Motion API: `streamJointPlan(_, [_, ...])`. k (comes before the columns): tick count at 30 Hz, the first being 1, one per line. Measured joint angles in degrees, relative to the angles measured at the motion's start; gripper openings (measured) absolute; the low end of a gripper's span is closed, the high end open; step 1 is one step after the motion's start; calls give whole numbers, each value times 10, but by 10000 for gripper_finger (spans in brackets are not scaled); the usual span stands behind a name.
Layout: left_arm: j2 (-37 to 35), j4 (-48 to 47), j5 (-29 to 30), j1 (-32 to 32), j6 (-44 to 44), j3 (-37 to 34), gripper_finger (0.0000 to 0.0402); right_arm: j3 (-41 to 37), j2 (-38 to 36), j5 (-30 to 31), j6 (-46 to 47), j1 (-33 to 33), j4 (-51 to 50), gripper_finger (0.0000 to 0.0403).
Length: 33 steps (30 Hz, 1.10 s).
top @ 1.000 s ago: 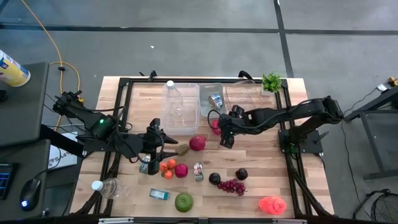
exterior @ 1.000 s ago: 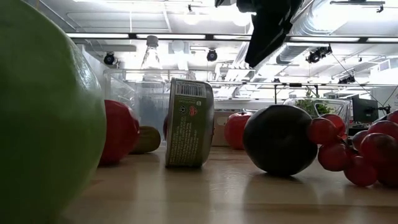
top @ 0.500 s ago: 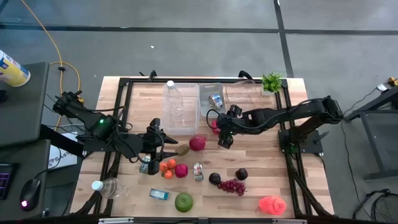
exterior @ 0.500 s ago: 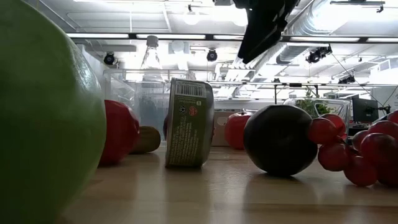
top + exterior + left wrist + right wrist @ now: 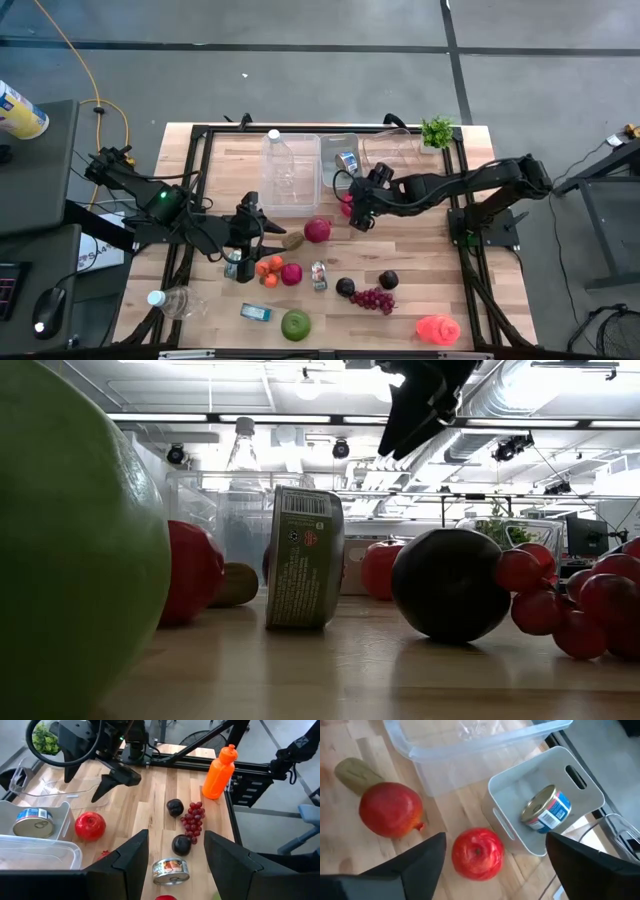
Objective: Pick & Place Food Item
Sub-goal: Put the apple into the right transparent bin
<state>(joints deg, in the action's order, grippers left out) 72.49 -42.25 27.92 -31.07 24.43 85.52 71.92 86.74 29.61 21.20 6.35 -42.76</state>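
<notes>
The right gripper (image 5: 357, 222) has moved a little toward the back of the table since the earlier frame, and its fingers now stand wider apart. It hangs empty over the red apple (image 5: 477, 853), which lies on the wood just beside the grey bin (image 5: 546, 792).

I judge the step to be the approach for a pick. The next move calls for a descent straight down, so that the wide fingers come on both sides of the apple before they close.

Near the front lie a green apple (image 5: 295, 323), a small can (image 5: 319, 274), a dark plum (image 5: 345, 287) and grapes (image 5: 374, 298). Farther back, the pomegranate (image 5: 391, 809) lies near the apple, and the bin wall is very close, so one finger may hit it. The bin holds a tin (image 5: 545, 813). The left gripper (image 5: 262, 230) waits half open and empty near the oranges (image 5: 268, 266).
</notes>
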Motion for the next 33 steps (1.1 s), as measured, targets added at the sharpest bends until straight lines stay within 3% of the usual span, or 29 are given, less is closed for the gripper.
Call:
streamJointPlan(7, [0, 0, 0, 0, 0, 0, 182, 0, 20, 1, 15, -2, -8, 396])
streamJointPlan(16, [0, 0, -1, 0, 0, 0, 182, 0, 57, -7, 55, -7, -15, 383])
streamJointPlan(25, [0, 0, -1, 0, 0, 0, 182, 0, 91, -94, 56, -9, -19, 382])
streamJointPlan(33, [0, 0, 0, -3, 0, 0, 182, 0, 131, -87, 31, -32, -8, 382])
